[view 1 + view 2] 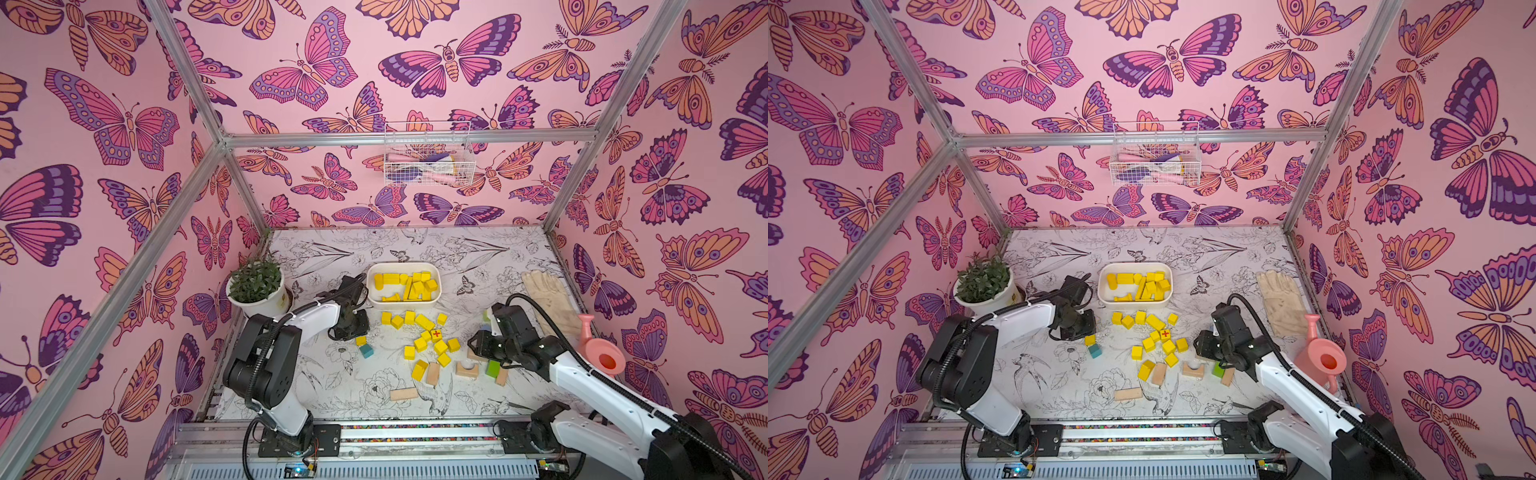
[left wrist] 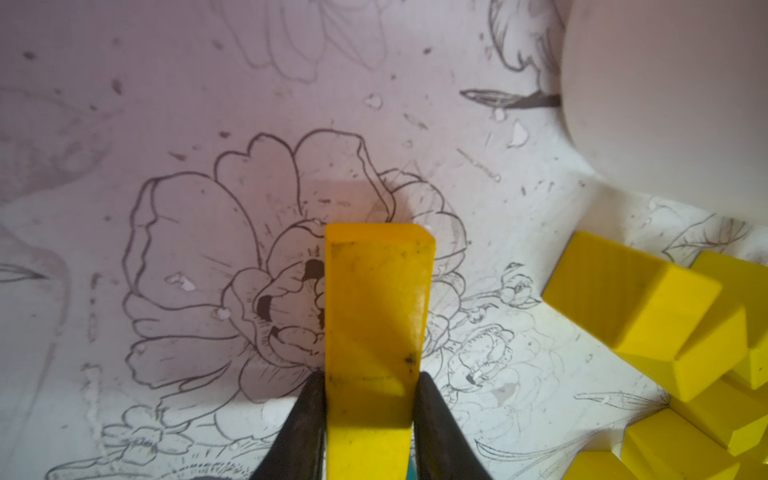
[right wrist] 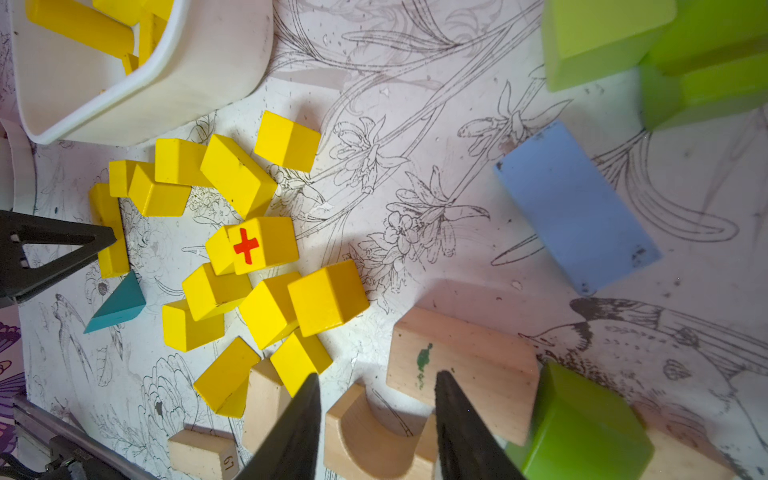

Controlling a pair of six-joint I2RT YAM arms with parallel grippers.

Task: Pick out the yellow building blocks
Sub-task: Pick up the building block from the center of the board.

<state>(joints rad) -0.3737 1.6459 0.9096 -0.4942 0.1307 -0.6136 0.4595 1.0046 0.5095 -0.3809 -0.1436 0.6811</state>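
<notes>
Now: left gripper (image 2: 370, 380) clamped on a yellow block (image 2: 376, 299).
Right gripper (image 3: 378, 376) jaws apart, empty, above tan arch block (image 3: 365, 436); white bin (image 1: 403, 304) holds other yellow blocks (image 1: 415, 284).

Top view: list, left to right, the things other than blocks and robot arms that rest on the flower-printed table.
In a top view: green leafy plant in a white pot → white plastic tub → beige fabric work glove → pink plastic watering can.
</notes>
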